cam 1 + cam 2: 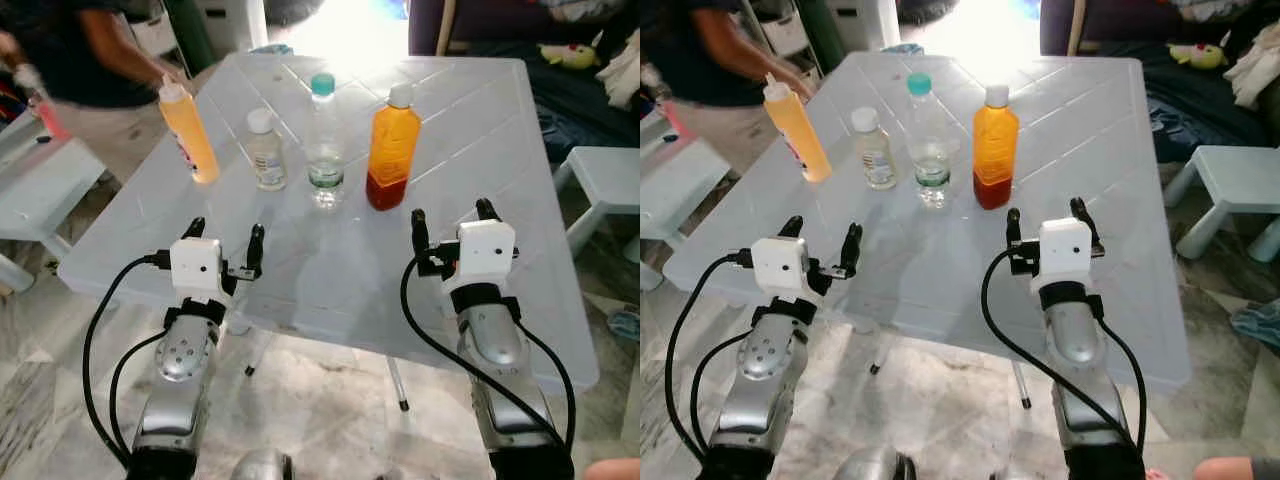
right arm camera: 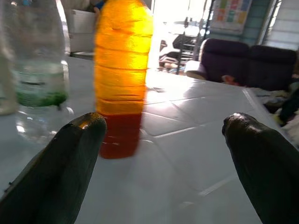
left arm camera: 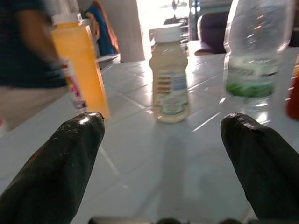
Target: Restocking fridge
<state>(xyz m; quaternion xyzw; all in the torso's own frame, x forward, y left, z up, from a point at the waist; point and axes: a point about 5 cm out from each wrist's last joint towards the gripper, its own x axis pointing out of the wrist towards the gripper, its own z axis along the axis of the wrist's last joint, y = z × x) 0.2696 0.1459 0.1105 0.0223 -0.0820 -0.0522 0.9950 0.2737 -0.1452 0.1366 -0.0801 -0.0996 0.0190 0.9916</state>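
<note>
Orange juice bottle [image 1: 392, 147] is stood upright mid-table [image 1: 520, 200], directly beyond the right gripper [image 1: 452, 217], which is held open and empty near the front edge. The left gripper [image 1: 225, 235], likewise spread and empty, is faced toward the small white bottle [image 1: 265, 150].

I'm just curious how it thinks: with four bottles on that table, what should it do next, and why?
Probably ease the right gripper forward around the orange bottle. Its fingers are open and empty, that bottle stands upright just ahead, slightly to its left, and the table between them is bare. The left gripper is open too, facing the small pale bottle.
</note>
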